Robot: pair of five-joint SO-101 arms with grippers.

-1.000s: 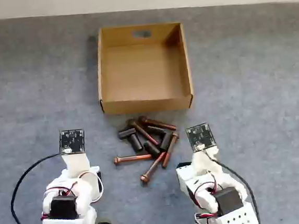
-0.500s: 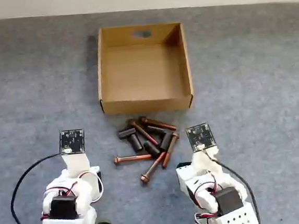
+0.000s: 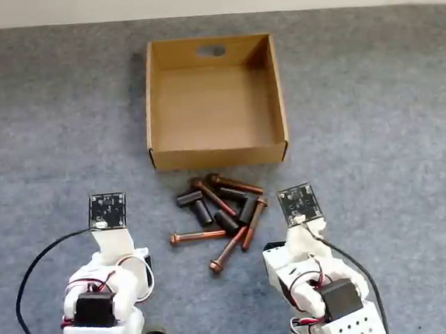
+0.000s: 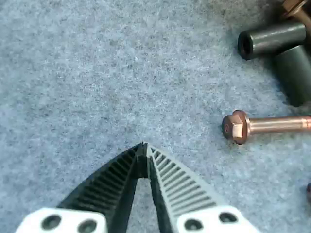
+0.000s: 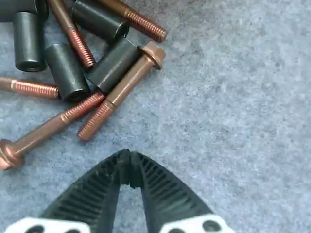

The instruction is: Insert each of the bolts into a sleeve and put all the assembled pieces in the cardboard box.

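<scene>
Pile of bolts (image 3: 198, 235) and sleeves (image 3: 203, 212) between the arms and the cardboard box (image 3: 218, 156)

I count five copper bolts and five dark sleeves, all separate and loose on the grey carpet (image 3: 375, 122). They are heaped just on the near side of the box's near wall. Several bolts lie across sleeves and some sleeves touch one another, so the heap is tangled. One bolt reaches out from the pile's left side, its head toward my left arm. The left gripper (image 4: 145, 145) hangs over bare carpet left of that head, its jaws pressed together on nothing. The right gripper (image 5: 127, 154) sits near and to the right of the pile, jaws likewise closed and holding nothing. A black cable (image 3: 29, 278) loops left of the left arm's base.
</scene>
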